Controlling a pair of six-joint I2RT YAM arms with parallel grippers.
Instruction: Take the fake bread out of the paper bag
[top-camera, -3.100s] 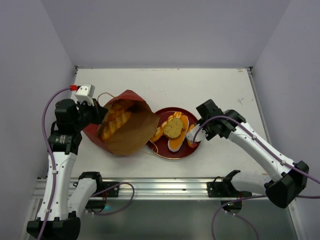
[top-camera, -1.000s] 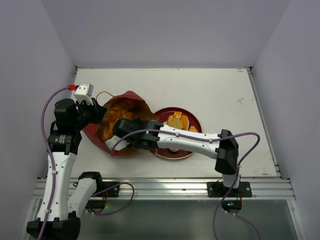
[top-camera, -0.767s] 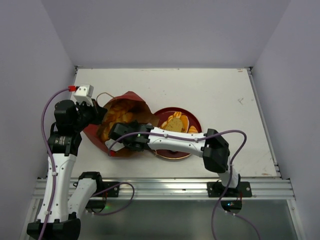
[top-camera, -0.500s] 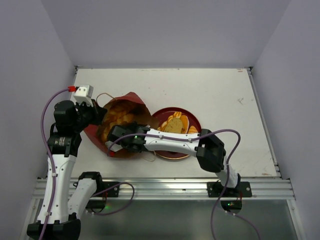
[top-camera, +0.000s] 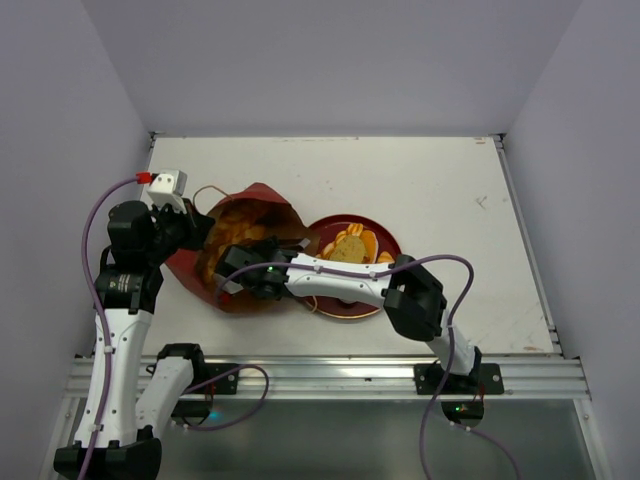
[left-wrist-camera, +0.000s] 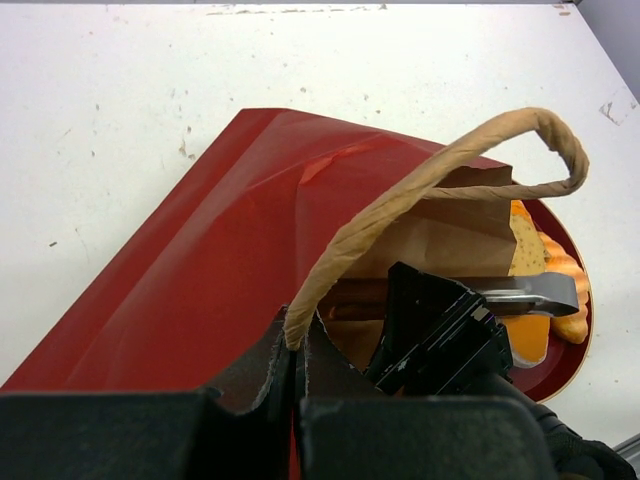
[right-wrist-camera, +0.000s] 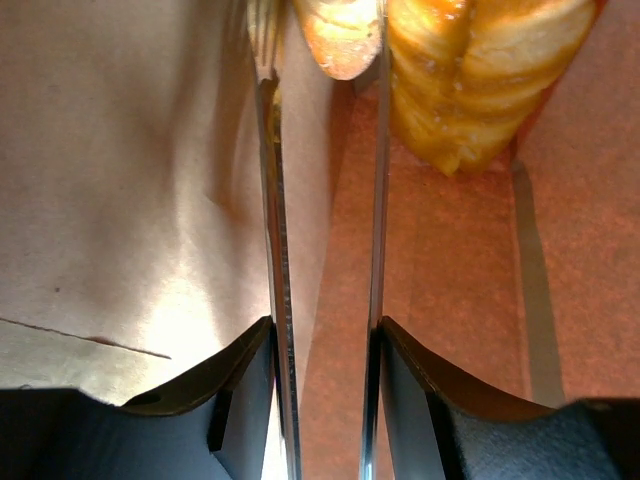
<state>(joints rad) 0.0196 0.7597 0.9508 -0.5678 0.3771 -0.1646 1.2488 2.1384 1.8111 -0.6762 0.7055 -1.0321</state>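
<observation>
**Q:** How do the left fingers (left-wrist-camera: 283, 348) stand?

**A:** They are pressed together on the tan cord handle (left-wrist-camera: 440, 165) of the paper bag (left-wrist-camera: 200, 280). The cord rises from between them and loops away ahead of their tips. The bag's dark-red outer wall lies directly ahead of them on the table (left-wrist-camera: 120, 80).

**Q:** And the right fingers (right-wrist-camera: 274, 200)?

**A:** They are inside the bag's mouth, over its brown kraft lining. The two thin blades run parallel with a narrow gap between them. The rounded end of one golden loaf (right-wrist-camera: 338, 40) sits between their tips. Whether the blades press on it or merely flank it cannot be told.

**Q:** What else lies near those tips?

**A:** A second, ridged loaf (right-wrist-camera: 470, 80) lies just outside one blade, also within the bag.

**Q:** Where is the other fake bread?

**A:** It is on the round dark-red plate (top-camera: 388, 236), just beside the bag's mouth and behind the right fingers, along their arm. A tan slice (top-camera: 345, 250) lies there among orange pieces. From the left fingers, the plate shows beyond the bag's far edge.
</observation>
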